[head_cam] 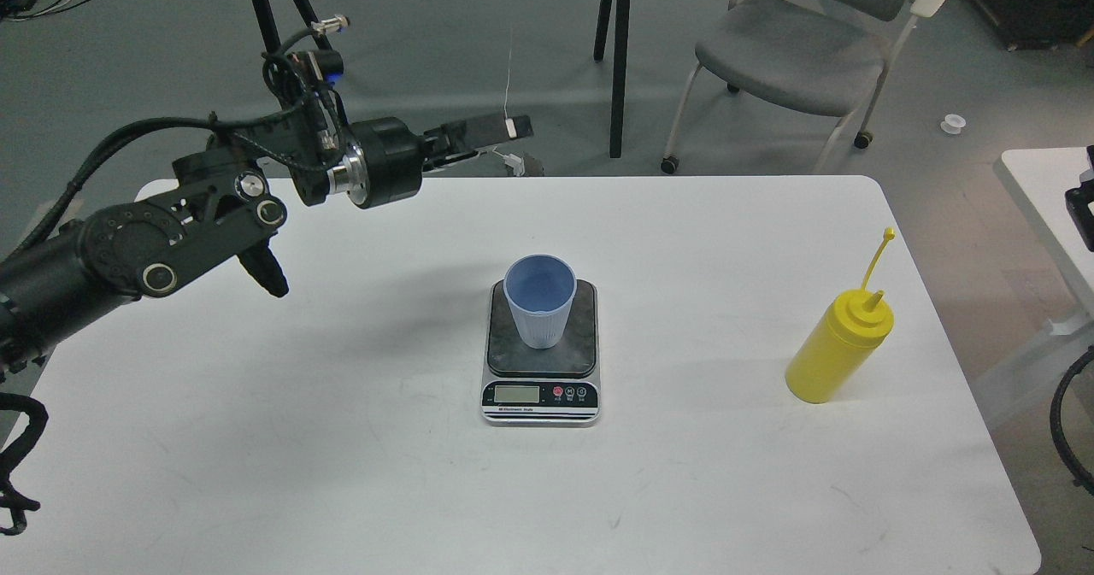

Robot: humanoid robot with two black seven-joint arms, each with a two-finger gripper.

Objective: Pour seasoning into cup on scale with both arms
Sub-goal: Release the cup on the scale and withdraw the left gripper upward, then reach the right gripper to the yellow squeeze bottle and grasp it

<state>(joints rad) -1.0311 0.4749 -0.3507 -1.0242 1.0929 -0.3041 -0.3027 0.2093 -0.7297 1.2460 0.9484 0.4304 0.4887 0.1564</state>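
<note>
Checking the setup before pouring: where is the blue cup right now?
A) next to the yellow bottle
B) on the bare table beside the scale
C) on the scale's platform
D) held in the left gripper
C: the cup stands upright on the dark platform of the scale.

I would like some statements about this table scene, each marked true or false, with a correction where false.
1. The light-blue cup stands on the scale. True.
2. The yellow squeeze bottle lies on its side. False: it stands upright, right of the scale.
3. The left end effector holds the bottle. False: it holds nothing and hangs over the table's far edge, far from the bottle.
4. The bottle's cap strap sticks up, leaving the nozzle uncovered. True.
5. The cup touches the bottle. False: bare table lies between them.
</note>
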